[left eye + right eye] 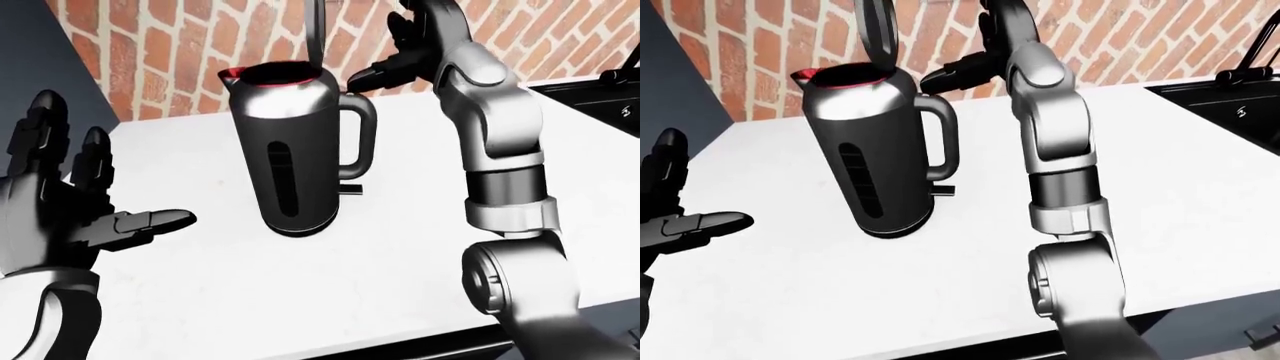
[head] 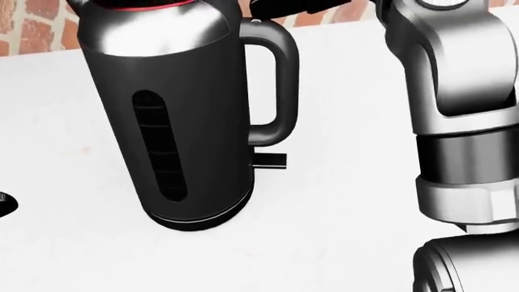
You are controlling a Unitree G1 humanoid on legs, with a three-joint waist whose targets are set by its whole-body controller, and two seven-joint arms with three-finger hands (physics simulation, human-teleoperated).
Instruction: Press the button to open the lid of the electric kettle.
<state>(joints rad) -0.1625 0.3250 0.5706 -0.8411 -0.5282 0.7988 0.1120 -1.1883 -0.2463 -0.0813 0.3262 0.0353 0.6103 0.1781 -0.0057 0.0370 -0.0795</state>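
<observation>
Your electric kettle (image 1: 875, 157) stands upright on the white worktop (image 1: 1200, 195), left of centre in the right-eye view, with its handle (image 1: 945, 139) turned toward the view's right and a dark water window running down its side. Its lid (image 1: 877, 34) is already up, standing nearly on edge above the red-rimmed mouth, so the kettle is open. A small black tab sticks out at the base just under the handle. Your right hand (image 1: 975, 64) is raised above and just beside the top of the handle, its dark fingers (image 1: 375, 75) spread and pointing toward the kettle's mouth; they hold nothing, and whether a fingertip touches the handle top you cannot tell from these views. Your right arm rises from the bottom of the view and stands between the kettle and the black sink (image 1: 1240, 105) at the upper right. Your left hand (image 1: 70, 202) hovers over the worktop at the left edge of the left-eye view, well apart from the kettle, fingers wide and empty, one finger reaching toward the kettle's base. A brick wall (image 1: 1120, 37) runs along the top of the view.
</observation>
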